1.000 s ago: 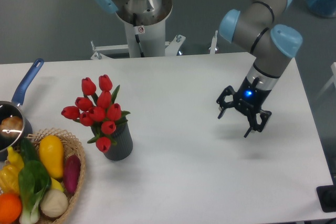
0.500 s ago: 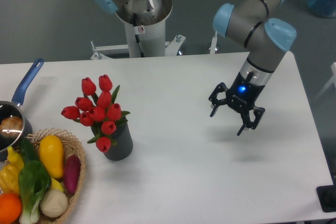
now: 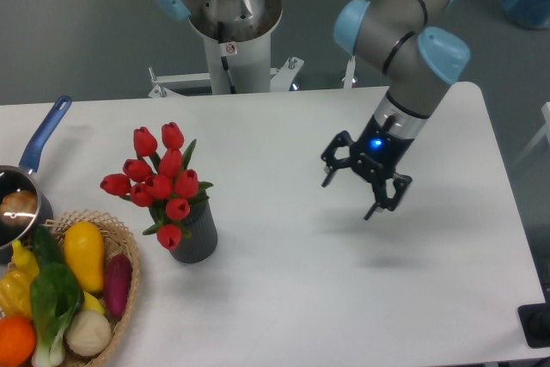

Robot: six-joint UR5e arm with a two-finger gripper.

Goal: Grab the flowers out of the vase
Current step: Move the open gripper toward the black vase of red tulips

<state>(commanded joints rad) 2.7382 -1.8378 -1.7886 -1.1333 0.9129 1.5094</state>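
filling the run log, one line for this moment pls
phase: approach | tool: open, empty, right of flowers | flowers: in vase, untouched

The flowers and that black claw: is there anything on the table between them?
Nothing; the camera view shows only bare white table between the flowers and the open gripper.

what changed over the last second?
The tool, open and empty, slid left across the table toward the flowers, with the arm following. It took hold of nothing and let go of nothing. Flowers, vase, basket and pan stayed put.
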